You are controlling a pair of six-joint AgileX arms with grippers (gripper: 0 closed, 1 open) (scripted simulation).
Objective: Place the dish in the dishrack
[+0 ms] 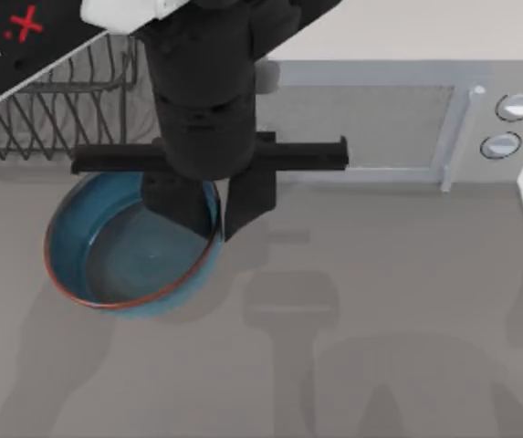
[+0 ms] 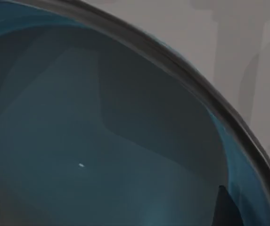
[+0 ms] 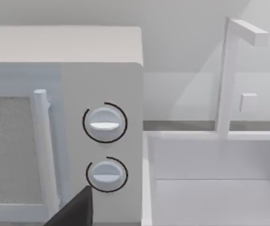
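Nearest you in the top view, the grey table (image 1: 380,365) carries only the arms' shadows across its front. Just beyond that, on the table's left half, sits the dish (image 1: 106,265), a round blue bowl with a thin reddish-orange rim, resting flat on the surface.

Your left gripper (image 1: 217,214) hangs over the dish's right-hand rim: one dark finger drops inside the bowl and the other comes down outside it, so the rim sits between them. You can call that a grasp on the dish's rim, though the exact contact is hidden under the wrist block. The left wrist view looks straight into the dish (image 2: 92,141), with its blue inner wall, its rim curving across the picture and a dark fingertip (image 2: 224,209) at the edge.

Farther back on the left, behind the dish and partly under the arm, stands the dishrack (image 1: 51,109) of dark wire tines. To its right is the white microwave (image 1: 380,119) with two round knobs (image 1: 507,123).

Your right gripper (image 3: 73,212) shows as a dark tip before the microwave (image 3: 102,75); I cannot tell its state. Beside the microwave lies a white sink (image 3: 210,188) with a faucet (image 3: 226,75).
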